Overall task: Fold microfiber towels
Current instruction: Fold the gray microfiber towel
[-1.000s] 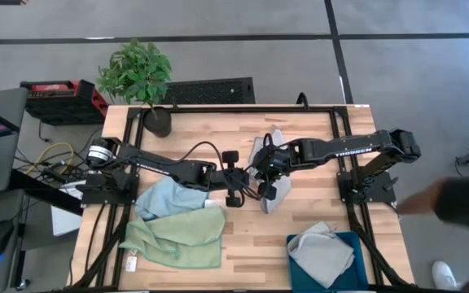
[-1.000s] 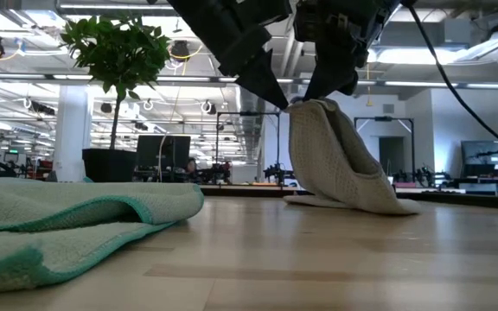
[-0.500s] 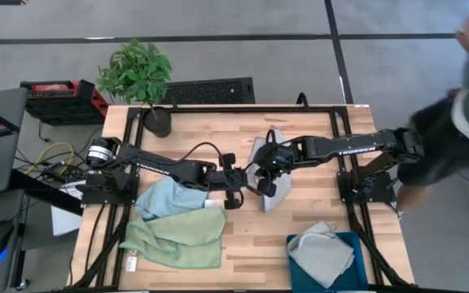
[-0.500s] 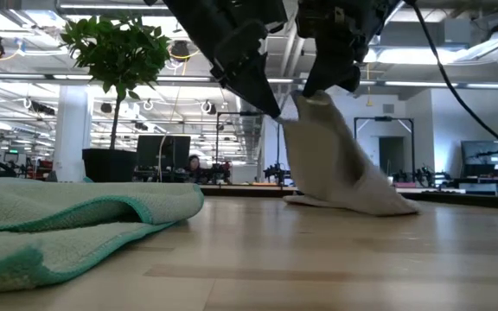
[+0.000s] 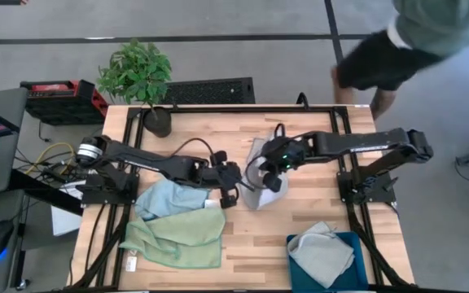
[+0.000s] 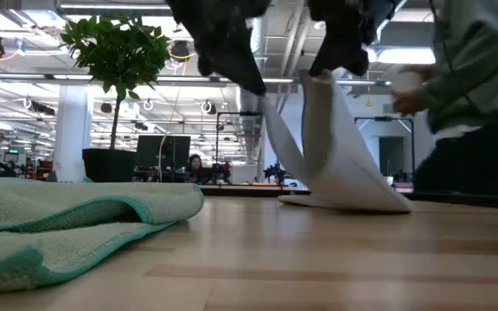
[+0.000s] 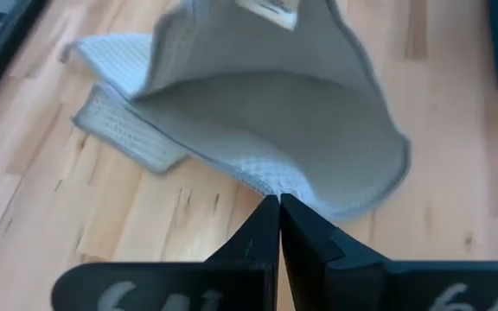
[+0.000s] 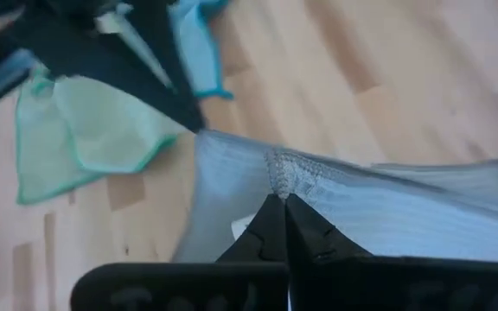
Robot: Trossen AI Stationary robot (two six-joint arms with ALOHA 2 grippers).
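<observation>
Nearest, a pale green towel (image 5: pixel 177 238) is spread at the table's (image 5: pixel 300 122) front left, overlapping a light blue towel (image 5: pixel 163 198). At mid-table, a grey towel (image 5: pixel 256 172) is lifted at two edges, its lower end on the wood: the left gripper (image 5: pixel 236 184) and the right gripper (image 5: pixel 272 169) are each pinched shut on it. Beyond, a person (image 5: pixel 414 41) is seen.

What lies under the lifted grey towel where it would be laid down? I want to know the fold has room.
Nothing visible blocks it. Both the left gripper and right gripper pinch the grey towel over bare table. The blue towel and green towel lie off to the side.
</observation>
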